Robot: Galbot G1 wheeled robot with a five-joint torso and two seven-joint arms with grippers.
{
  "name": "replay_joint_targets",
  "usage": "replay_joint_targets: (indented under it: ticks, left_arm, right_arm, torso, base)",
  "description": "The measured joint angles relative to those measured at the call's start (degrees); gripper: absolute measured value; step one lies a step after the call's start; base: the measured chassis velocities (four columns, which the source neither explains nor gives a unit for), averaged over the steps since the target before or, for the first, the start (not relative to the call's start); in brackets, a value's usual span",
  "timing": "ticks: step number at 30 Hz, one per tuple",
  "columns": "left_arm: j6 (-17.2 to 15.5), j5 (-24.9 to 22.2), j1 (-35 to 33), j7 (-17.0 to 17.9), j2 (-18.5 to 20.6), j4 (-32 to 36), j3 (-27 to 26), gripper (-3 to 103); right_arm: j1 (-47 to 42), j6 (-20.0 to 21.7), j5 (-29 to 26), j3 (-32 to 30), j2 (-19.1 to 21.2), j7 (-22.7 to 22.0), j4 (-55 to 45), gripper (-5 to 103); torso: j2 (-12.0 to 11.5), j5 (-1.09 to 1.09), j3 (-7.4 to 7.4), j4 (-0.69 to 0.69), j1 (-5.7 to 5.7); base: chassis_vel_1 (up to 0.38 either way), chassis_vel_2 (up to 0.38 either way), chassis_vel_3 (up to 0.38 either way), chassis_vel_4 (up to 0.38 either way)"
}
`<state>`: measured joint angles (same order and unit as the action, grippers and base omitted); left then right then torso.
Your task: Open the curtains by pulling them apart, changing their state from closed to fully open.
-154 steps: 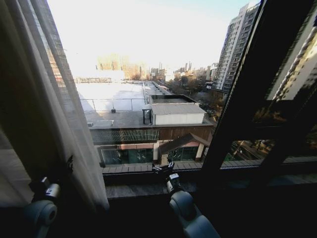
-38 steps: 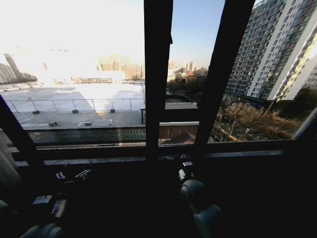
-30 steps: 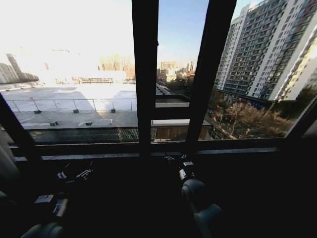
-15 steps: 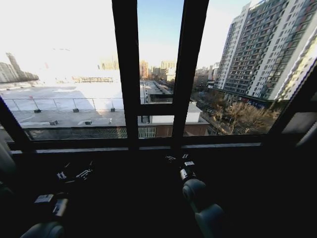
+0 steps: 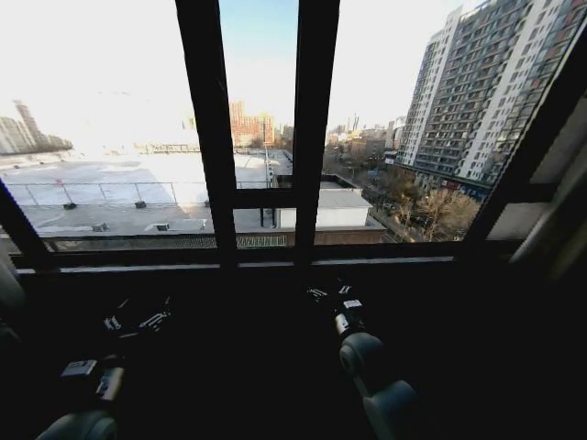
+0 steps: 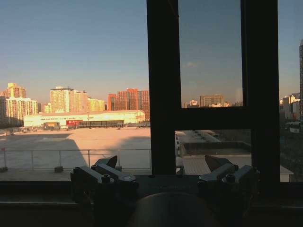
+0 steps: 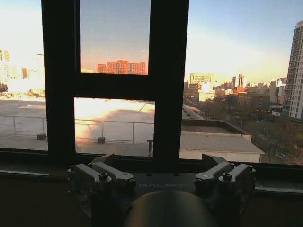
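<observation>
Dark left gripper and right gripper: fingers spread, empty

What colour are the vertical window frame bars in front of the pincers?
Dark, near black: the window frame bars, clearest in the right wrist view.

Your robot's two arms are rounded grey shells, the right arm jointed in bulbous segments. Each wrist view shows you dark metal fingers with round screw heads, and the right one faint "GALBOT" lettering on the gripper body.
</observation>
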<state>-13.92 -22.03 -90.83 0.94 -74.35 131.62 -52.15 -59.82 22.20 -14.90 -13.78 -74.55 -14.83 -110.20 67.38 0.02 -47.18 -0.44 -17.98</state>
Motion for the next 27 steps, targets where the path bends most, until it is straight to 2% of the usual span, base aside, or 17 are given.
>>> replay_joint_targets:
  ticks: [12,16,20,27]
  left_arm:
    - [0.34,0.19,0.02,-0.01,-0.68,-0.69,0.53,100]
    - [0.54,0.19,-0.09,-0.05,-0.71,-0.65,0.25,100]
    - [0.84,0.20,-0.15,-0.04,-0.68,-0.62,-0.02,100]
    - [1.13,0.21,-0.46,-0.01,-0.75,-0.03,-0.48,100]
  right_arm:
    - [1.38,-3.38,-0.04,0.06,0.33,1.01,2.64,100]
    - [1.08,-4.00,-0.02,0.01,0.21,1.50,2.70,100]
    - [0.75,-4.18,0.11,0.02,-0.08,1.63,2.50,100]
    - [0.20,-4.16,0.24,-0.17,-0.14,1.63,1.75,100]
  torso:
    - [0.02,0.02,0.01,-0.01,0.03]
    - [0.00,0.04,-0.01,-0.01,0.00]
    - [-0.02,-0.05,-0.02,0.01,-0.05]
    - [-0.01,-0.02,0.00,0.02,-0.01]
  base:
    - [-0.117,-0.331,0.127,0.342]
    - [-0.090,-0.091,0.092,0.053]
    - [-0.001,0.008,0.002,-0.021]
    - [0.023,0.043,-0.026,-0.031]
